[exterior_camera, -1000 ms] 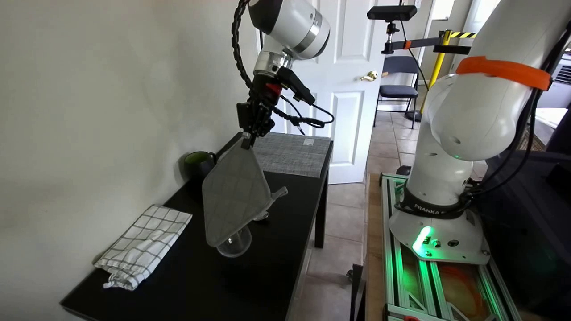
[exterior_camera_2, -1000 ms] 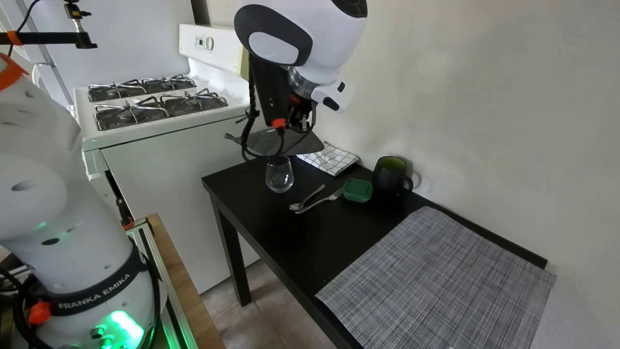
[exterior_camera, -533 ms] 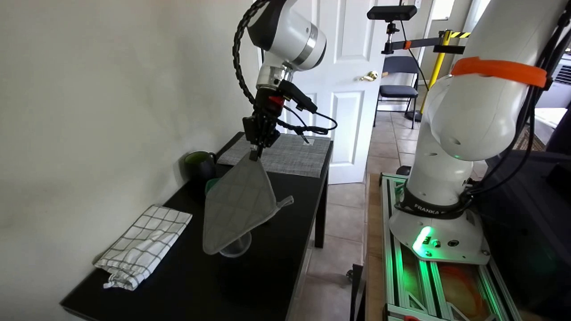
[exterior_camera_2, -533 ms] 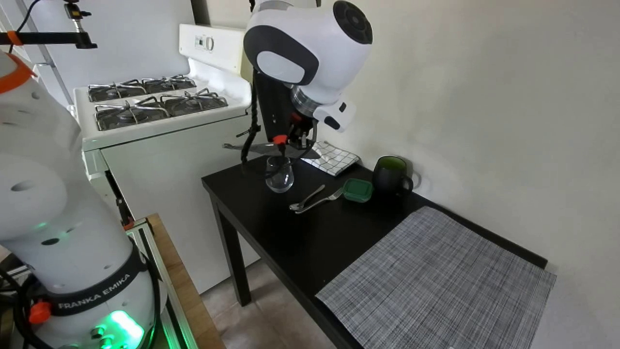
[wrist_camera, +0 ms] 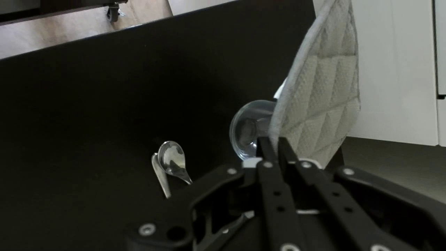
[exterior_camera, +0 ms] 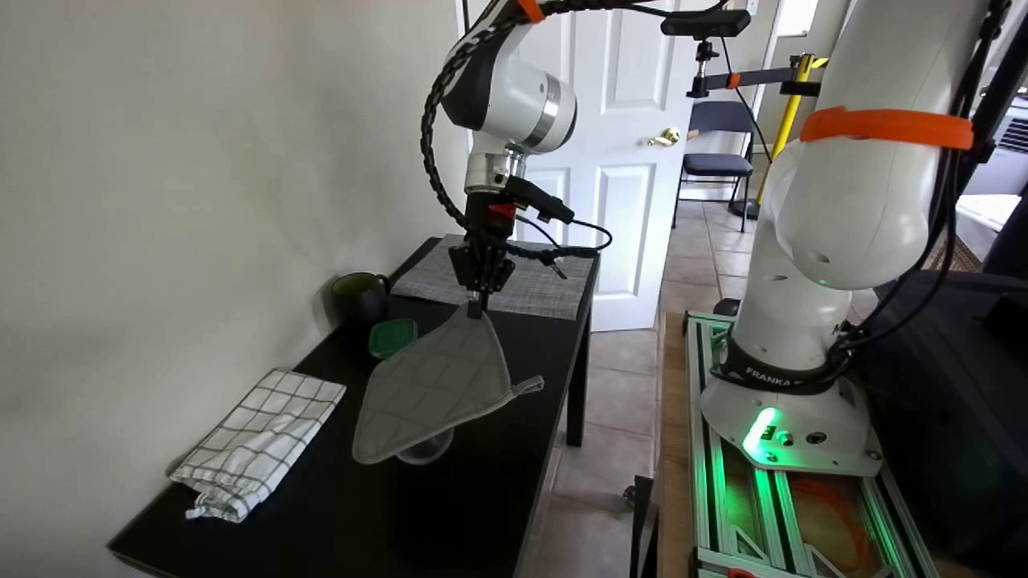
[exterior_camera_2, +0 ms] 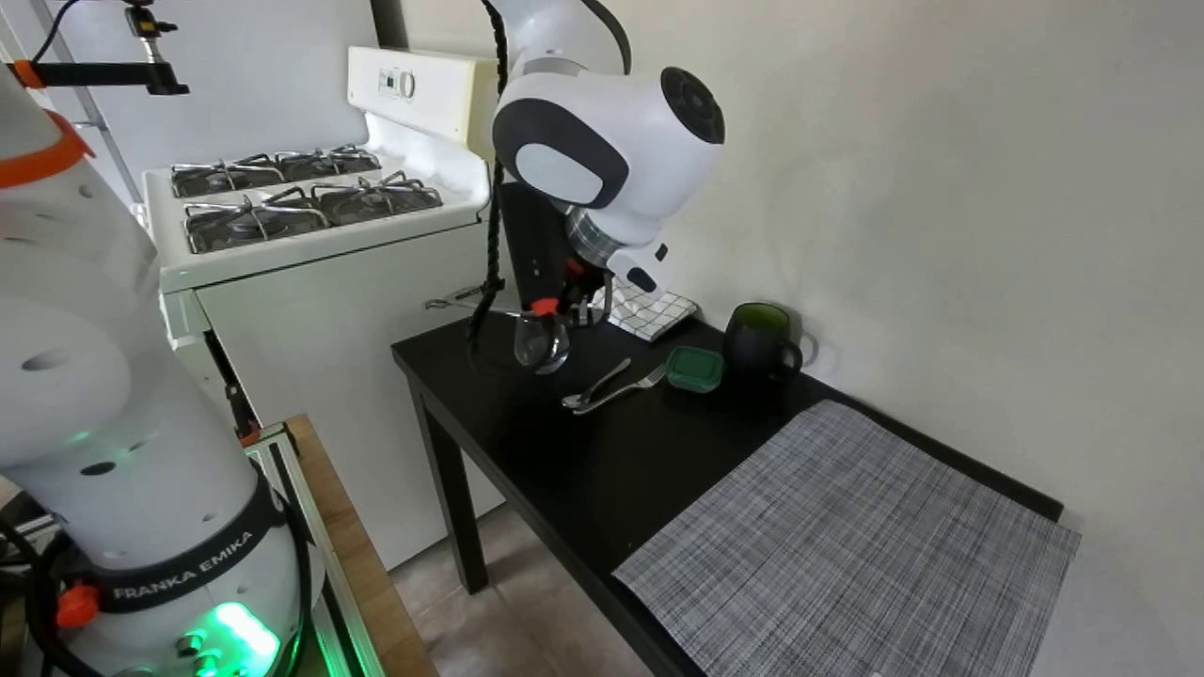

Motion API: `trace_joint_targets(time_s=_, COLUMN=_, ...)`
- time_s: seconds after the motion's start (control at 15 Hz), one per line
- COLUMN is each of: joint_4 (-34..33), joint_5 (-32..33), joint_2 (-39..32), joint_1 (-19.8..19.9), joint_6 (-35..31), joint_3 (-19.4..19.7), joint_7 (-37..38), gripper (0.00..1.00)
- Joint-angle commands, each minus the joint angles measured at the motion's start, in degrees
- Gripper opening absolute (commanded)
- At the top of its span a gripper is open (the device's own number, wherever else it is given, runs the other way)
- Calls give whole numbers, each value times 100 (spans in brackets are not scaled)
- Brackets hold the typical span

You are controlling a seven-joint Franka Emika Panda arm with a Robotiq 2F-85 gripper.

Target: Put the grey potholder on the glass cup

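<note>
My gripper (wrist_camera: 275, 144) is shut on one corner of the grey potholder (wrist_camera: 318, 97), whose edge runs between the fingertips. In an exterior view the potholder (exterior_camera: 438, 377) slopes down and away from the gripper (exterior_camera: 476, 307), its loop (exterior_camera: 528, 386) sticking out to one side. The potholder lies over most of the glass cup (exterior_camera: 432, 449) as seen there; only the bowl's lower part shows. The upright cup (exterior_camera_2: 525, 346) stands on the black table, with the potholder nearly edge-on by its top and a cable in front. Whether cloth and glass touch, I cannot tell.
Near the wall stand a dark mug (exterior_camera_2: 757, 338) and a green lidded container (exterior_camera_2: 694, 369). A spoon (exterior_camera_2: 576, 401) and a fork (exterior_camera_2: 651, 378) lie close to the cup. The checked towel (exterior_camera: 261, 437) and grey mat (exterior_camera_2: 847, 545) rest on the table. A stove (exterior_camera_2: 329, 263) adjoins.
My gripper has come down with the potholder, which now slopes flatter and covers more of the cup. The green container has come out from behind the cloth.
</note>
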State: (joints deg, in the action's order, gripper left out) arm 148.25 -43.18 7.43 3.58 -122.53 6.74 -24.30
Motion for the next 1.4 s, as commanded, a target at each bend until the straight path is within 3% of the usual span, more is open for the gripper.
trace_joint_targets(time_s=0.0, joint_4=-112, joint_5=244, joint_2=-261, joint_1=15, joint_6=46, joint_3=-29, joint_7=28, gripper=2)
trace_joint_targets(time_s=0.73, joint_4=-185, joint_5=384, joint_2=-483, joint_1=-96, joint_6=-641, joint_3=-249, joint_7=-7, gripper=2)
trace_joint_targets(time_s=1.33, joint_4=-257, joint_5=273, joint_2=-524, joint_1=-203, joint_6=-756, joint_3=-391, joint_7=-38, gripper=2)
